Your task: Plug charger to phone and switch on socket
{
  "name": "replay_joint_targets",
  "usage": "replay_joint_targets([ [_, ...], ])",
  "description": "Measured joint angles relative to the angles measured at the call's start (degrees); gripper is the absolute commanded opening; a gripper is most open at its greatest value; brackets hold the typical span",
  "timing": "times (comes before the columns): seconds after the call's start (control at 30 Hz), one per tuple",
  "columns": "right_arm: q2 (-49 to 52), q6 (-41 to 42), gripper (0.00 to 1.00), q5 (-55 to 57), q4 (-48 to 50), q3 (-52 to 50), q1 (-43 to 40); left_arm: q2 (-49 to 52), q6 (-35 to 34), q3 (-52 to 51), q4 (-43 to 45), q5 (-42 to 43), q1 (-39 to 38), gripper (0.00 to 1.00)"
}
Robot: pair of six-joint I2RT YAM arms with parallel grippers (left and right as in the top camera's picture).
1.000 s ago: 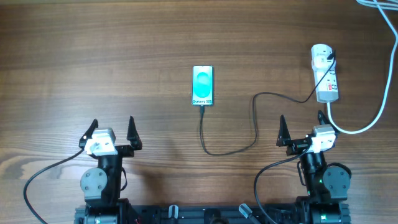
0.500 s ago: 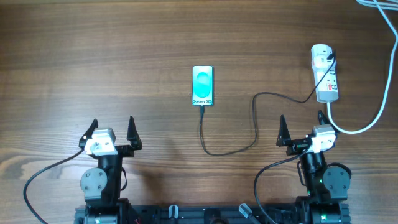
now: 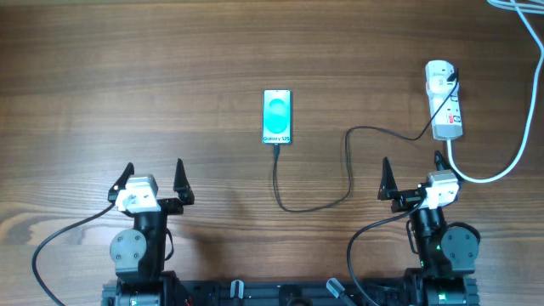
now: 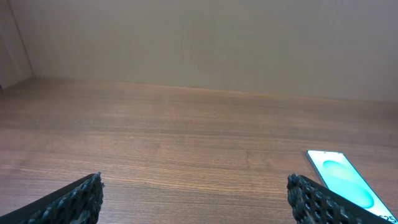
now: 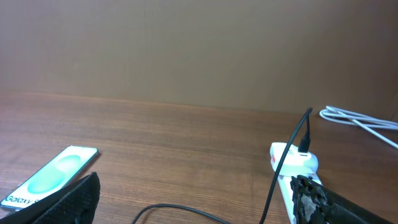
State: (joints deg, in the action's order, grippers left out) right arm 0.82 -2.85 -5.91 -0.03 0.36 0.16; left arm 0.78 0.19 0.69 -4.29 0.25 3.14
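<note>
The phone (image 3: 277,116) lies flat at the table's middle, cyan screen up, "Galaxy" text at its near end; it also shows in the left wrist view (image 4: 346,183) and the right wrist view (image 5: 50,176). The black charger cable (image 3: 316,200) runs from the phone's near end in a loop to the white socket (image 3: 444,111) at the far right, where its plug sits. The socket shows in the right wrist view (image 5: 292,163). My left gripper (image 3: 153,180) is open and empty near the front left. My right gripper (image 3: 414,176) is open and empty, just in front of the socket.
The socket's thick white cord (image 3: 510,166) curves off to the right and back along the table's right edge. A grey wall stands behind the table's far edge.
</note>
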Motion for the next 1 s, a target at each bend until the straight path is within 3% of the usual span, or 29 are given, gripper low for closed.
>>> replay_joint_targets([
  [1.0, 0.0, 0.0, 1.0, 0.0, 0.0, 0.0, 0.0, 0.0, 0.0, 0.0, 0.0, 0.0, 0.0, 1.0],
])
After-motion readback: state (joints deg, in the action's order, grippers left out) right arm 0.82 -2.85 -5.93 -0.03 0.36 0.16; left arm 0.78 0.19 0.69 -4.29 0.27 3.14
